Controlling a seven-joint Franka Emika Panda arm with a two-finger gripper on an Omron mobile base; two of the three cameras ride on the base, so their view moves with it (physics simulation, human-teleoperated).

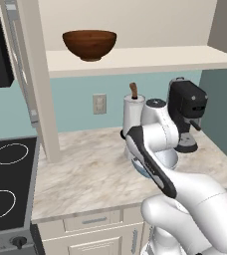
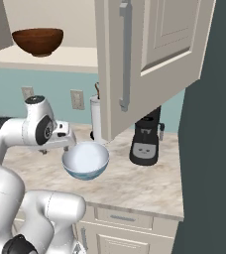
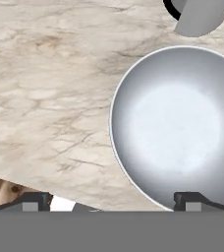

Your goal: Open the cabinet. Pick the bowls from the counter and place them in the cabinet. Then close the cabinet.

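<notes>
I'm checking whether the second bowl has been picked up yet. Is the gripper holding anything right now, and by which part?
Nothing is held. The gripper is open above the counter, its fingertips straddling the near rim of the white bowl, which sits on the counter.

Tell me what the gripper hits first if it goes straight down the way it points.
Likely the white bowl's near rim, under one open finger; the other would reach bare counter. Depth is unclear.

one bowl (image 1: 89, 44) on the cabinet shelf (image 1: 145, 59); the other (image 2: 85, 159) on the counter (image 2: 135, 183)
</notes>
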